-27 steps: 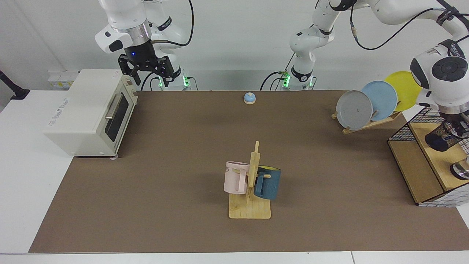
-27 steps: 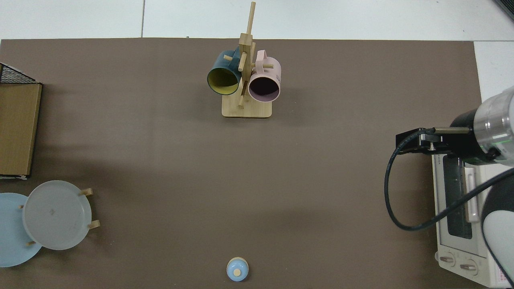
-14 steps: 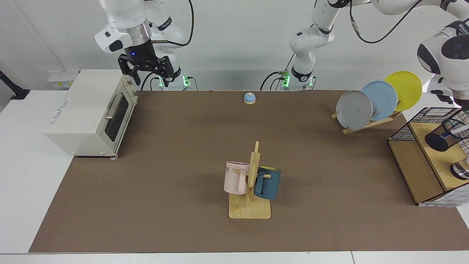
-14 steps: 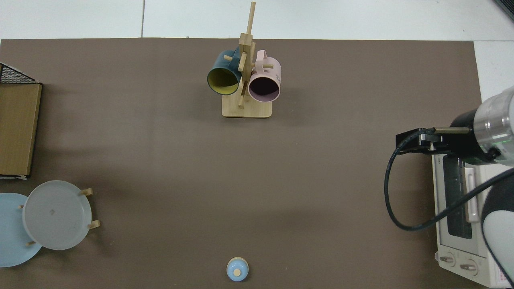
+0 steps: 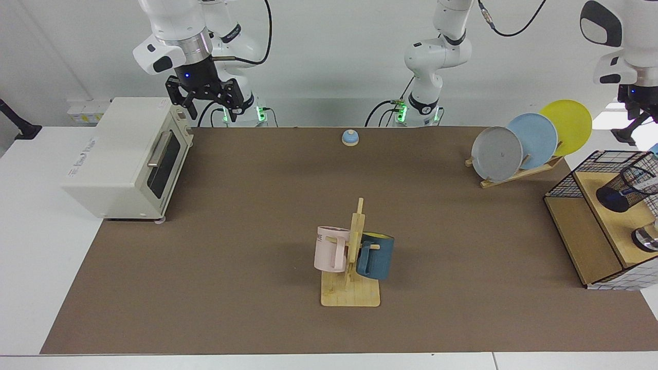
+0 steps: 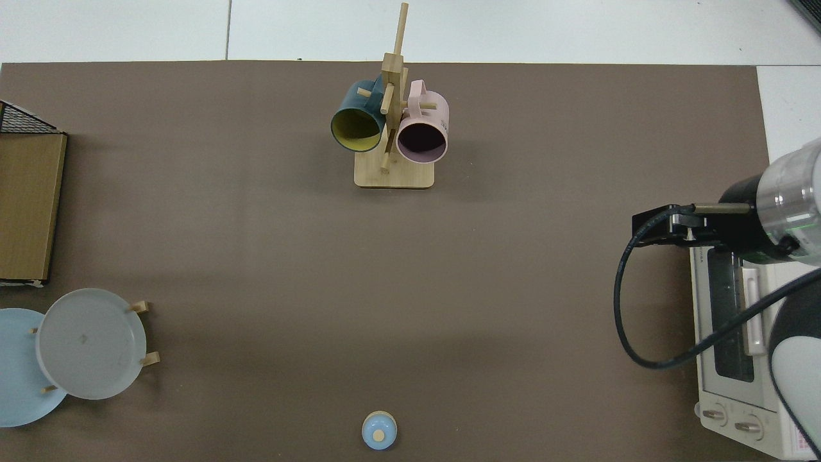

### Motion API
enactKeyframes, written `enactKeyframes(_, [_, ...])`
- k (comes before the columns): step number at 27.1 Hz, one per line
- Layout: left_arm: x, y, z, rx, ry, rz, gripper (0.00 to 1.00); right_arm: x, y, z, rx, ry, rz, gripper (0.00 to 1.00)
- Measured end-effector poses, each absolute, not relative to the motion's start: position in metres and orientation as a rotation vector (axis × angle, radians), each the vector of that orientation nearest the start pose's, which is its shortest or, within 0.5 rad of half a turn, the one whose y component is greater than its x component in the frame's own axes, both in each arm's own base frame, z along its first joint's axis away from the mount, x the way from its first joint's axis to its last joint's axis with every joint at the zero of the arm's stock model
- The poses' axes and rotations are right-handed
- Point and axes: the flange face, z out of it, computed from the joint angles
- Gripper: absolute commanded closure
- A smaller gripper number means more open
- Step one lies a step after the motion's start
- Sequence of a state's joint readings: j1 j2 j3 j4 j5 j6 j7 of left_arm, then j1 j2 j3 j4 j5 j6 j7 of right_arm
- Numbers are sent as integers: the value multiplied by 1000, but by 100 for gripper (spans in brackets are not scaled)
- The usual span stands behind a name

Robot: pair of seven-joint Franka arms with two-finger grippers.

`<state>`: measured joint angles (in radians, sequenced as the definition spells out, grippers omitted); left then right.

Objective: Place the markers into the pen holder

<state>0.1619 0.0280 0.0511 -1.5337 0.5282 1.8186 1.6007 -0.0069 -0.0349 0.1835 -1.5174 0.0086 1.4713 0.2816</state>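
The pen holder point(image 5: 618, 193), a black mesh cup, stands on a wooden shelf point(image 5: 601, 205) at the right edge of the facing view. Through its mesh near the rim I see the marker point(image 5: 639, 181), white with some blue. My left gripper point(image 5: 631, 126) hangs well above the cup and apart from it, partly cut off by the picture's edge. My right gripper point(image 5: 212, 109) waits open and empty above the toaster oven point(image 5: 128, 154); in the top view the right gripper point(image 6: 667, 224) shows at the right. The top view shows neither cup nor marker.
A shiny metal round object point(image 5: 646, 239) and a black wire-grid frame point(image 5: 591, 163) share the shelf. A rack of plates point(image 5: 532, 141) stands beside it. A mug tree point(image 5: 353, 257) with two mugs is mid-table, and a small blue bell point(image 5: 350, 137) sits at the back.
My left gripper has risen from the pen holder's mouth to well above it, and the marker stays in the cup. The right arm has not moved.
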Motion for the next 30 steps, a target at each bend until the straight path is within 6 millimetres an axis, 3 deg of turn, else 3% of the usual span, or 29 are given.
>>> enactKeyframes(7, [546, 142, 670, -2193, 1639, 218, 0, 525, 97, 659, -3138, 164, 19, 1])
enactKeyframes(13, [537, 111, 666, -2446, 1486, 152, 0, 525, 97, 659, -3138, 164, 19, 1])
enactKeyframes(20, [528, 69, 663, -2832, 1063, 45, 0, 525, 97, 659, -3138, 164, 19, 1])
enactKeyframes(30, [524, 13, 655, -3076, 523, 29, 0, 525, 97, 659, -3138, 164, 19, 1])
